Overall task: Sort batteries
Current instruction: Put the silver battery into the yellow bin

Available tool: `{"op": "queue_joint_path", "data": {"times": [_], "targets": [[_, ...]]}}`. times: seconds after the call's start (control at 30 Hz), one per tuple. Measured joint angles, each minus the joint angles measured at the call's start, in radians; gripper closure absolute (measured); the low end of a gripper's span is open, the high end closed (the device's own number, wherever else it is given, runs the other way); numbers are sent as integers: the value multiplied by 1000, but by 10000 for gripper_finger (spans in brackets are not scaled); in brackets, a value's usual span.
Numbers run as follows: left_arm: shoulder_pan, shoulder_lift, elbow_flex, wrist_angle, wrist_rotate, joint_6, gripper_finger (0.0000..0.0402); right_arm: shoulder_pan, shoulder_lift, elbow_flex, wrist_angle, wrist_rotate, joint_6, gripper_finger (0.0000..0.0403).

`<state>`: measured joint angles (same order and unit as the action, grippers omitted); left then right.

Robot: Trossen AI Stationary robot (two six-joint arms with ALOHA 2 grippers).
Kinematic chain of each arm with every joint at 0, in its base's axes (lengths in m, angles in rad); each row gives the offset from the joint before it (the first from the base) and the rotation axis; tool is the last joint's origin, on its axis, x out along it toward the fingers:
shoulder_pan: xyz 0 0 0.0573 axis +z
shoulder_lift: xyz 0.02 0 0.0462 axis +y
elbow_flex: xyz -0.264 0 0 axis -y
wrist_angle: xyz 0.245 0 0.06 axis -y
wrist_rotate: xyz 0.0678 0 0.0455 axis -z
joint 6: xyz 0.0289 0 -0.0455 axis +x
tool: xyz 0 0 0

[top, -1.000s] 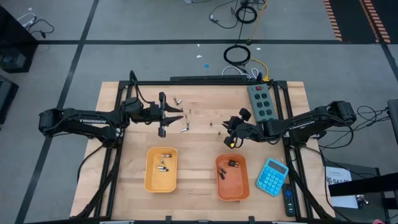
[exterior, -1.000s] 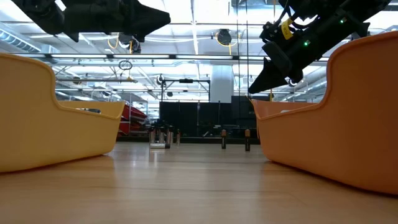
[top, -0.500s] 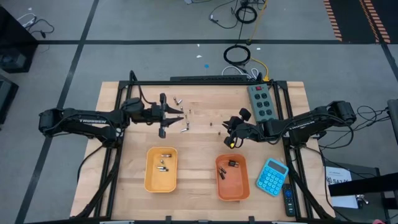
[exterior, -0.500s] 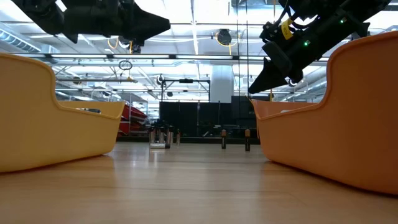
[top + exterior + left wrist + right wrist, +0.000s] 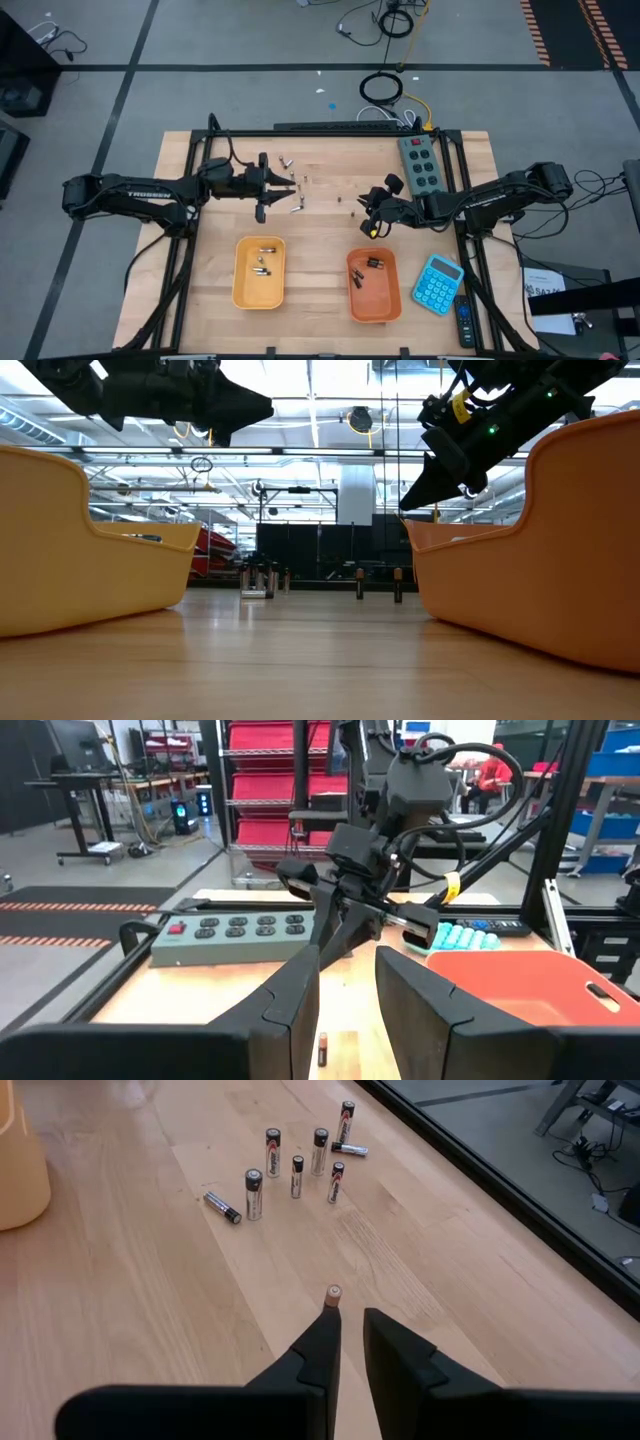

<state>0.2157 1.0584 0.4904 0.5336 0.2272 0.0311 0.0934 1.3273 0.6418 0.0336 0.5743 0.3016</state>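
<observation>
Loose batteries stand and lie on the wooden table between my two arms; the right wrist view shows a cluster standing upright, two lying flat, and a single one standing just past my fingertips. My left gripper hovers level above the left batteries, open, nothing between its fingers. My right gripper slants down over the table's middle, a narrow empty gap between its fingers. The yellow tray holds silvery batteries, the orange tray dark ones.
A grey power strip lies at the far right. A blue calculator sits right of the orange tray, near the front edge. Black frame rails border the table. Bare wood lies between the two trays.
My left gripper has tipped downward a little, its fingertips sinking slightly above the batteries. The right arm and the batteries have kept still.
</observation>
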Motion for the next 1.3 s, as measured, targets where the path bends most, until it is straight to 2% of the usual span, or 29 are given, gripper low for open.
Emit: {"op": "queue_joint_path", "data": {"times": [1.3], "targets": [[0, 0, 0, -36, 22, 1, 290, 0, 0, 0, 0, 0, 0, 364]]}}
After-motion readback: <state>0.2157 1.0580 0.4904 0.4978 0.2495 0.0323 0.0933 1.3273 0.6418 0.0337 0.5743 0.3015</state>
